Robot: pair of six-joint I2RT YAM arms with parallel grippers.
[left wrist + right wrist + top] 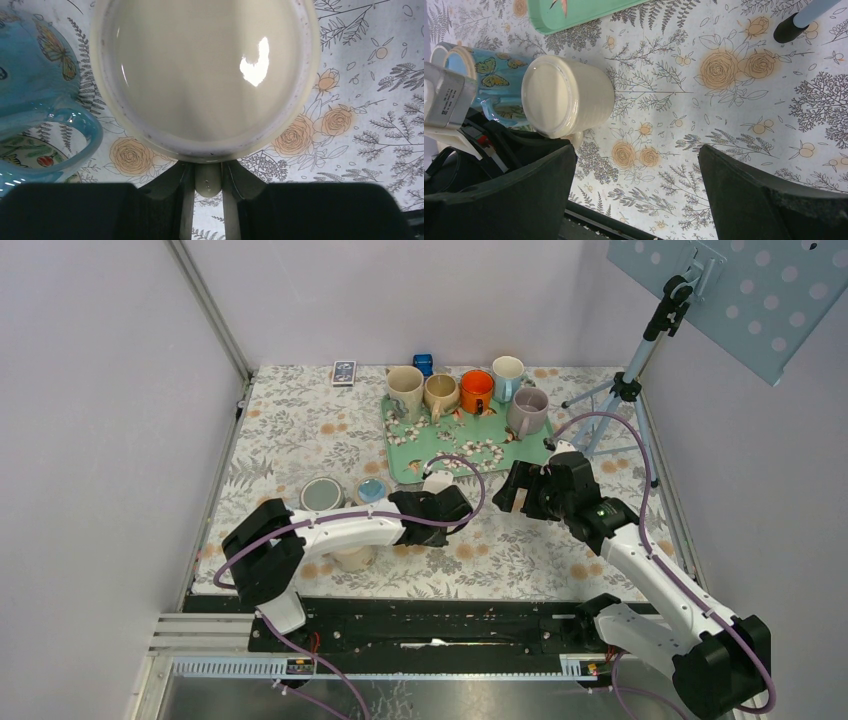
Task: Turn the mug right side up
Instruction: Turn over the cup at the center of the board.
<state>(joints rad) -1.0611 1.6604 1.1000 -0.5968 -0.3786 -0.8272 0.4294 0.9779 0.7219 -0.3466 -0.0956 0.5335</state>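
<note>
The cream mug (205, 75) shows its flat base to the left wrist camera, mouth turned away. Its handle (207, 180) sits between my left fingers (184, 187), and my left gripper (207, 167) is shut on it. In the right wrist view the mug (566, 95) is bottom up over the floral cloth, with the left gripper's dark body below and left of it. In the top view the left gripper (440, 504) hides the mug. My right gripper (520, 486) is open and empty to the right of the mug, its fingers (524, 195) wide apart above bare cloth.
A blue butterfly mug (499, 75) stands right beside the cream mug, on its left. A grey mug (322, 494) and another cream mug (352, 558) are near the left arm. A green tray (405, 455) holds several mugs at the back. A tripod (610, 400) stands at the right.
</note>
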